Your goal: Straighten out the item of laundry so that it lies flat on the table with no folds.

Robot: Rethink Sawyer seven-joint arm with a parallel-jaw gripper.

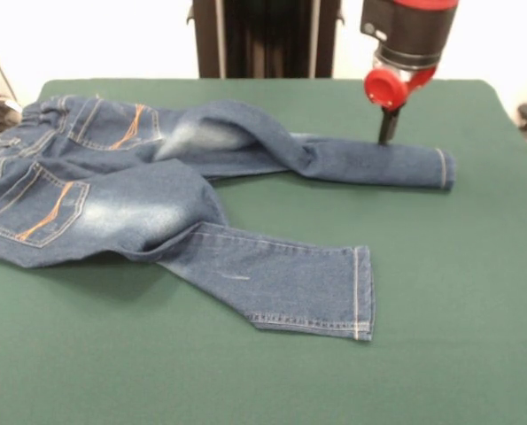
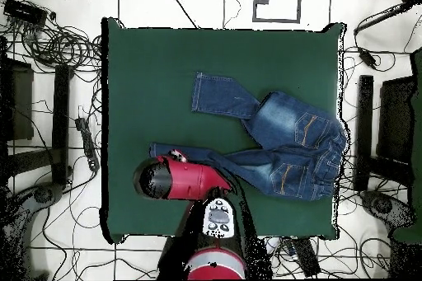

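My fingers are right at the far leg of the jeans near its hem; whether they are apart or pinched on the denim I cannot tell. The jeans lie on the green surface toward one side, waistband at its edge, legs spread, the far leg humped and creased.

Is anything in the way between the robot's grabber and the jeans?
No, nothing visible is in the way. The gripper comes down right at the far leg of the jeans, near its cuff, with only the bare green table around it. Whether it already touches the cloth cannot be told.
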